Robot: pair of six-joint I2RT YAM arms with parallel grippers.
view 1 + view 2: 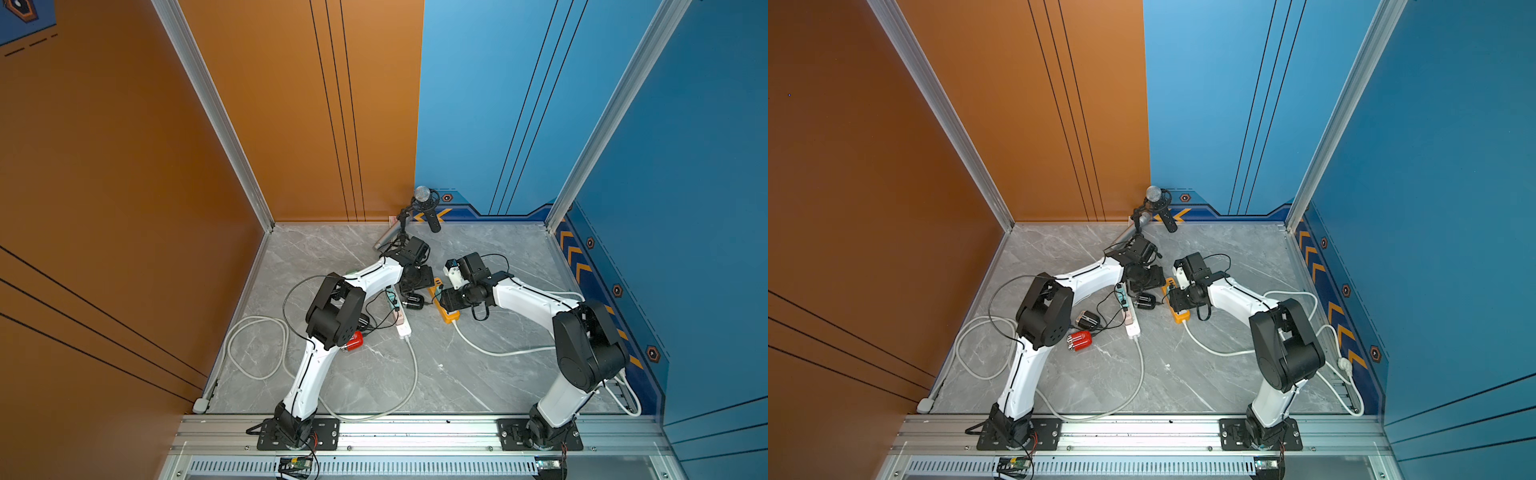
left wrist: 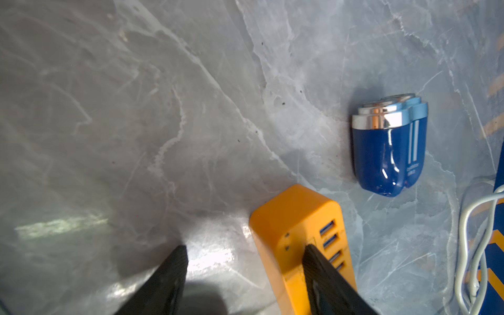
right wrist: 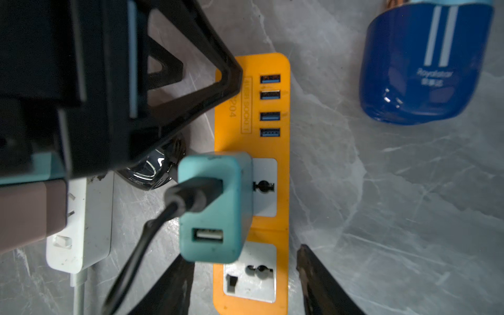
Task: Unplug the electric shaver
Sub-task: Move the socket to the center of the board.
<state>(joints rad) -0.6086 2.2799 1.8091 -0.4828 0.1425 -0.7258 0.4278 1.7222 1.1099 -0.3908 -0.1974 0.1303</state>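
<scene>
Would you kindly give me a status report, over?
Left gripper open over orange strip end. Right gripper open, straddling strip. Teal adapter plugged in. Left gripper crowds it.

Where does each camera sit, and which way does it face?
Both top views: high at the front, looking down on the table; both arms show whole.
Left wrist: behind the left gripper, facing orange power strip and blue shaver; its fingers show.
Right wrist: behind the right gripper, facing the teal adapter on the strip; its fingers show.
Shared: both wrist views show strip and shaver.
</scene>
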